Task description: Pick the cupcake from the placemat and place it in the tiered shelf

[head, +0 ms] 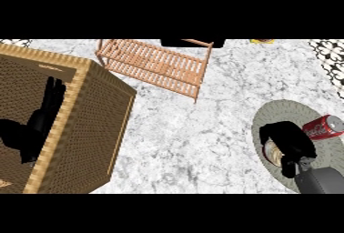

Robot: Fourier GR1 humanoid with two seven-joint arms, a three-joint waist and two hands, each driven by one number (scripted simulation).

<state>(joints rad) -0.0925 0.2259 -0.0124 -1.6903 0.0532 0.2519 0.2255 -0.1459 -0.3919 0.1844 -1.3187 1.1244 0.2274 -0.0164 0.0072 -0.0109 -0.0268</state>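
Note:
The cupcake [270, 153], pale with a brown rim, sits on the round grey placemat [275, 113] at the right and is mostly hidden. My right hand [290, 142] lies over it from the right, with fingers curled round its top and far side and the thumb below it. The wooden slatted tiered shelf [158, 63] stands at the back centre, well up and to the left of that hand. At the left my left hand [39, 123] rests open, fingers straight and pointing up, inside the opening of the wicker basket.
A large wicker basket [87, 132] fills the left side. A red soda can [324, 126] lies on the placemat just right of my right hand. A dark object [191, 43] sits behind the shelf, and a yellow item [262, 41] lies at the back edge.

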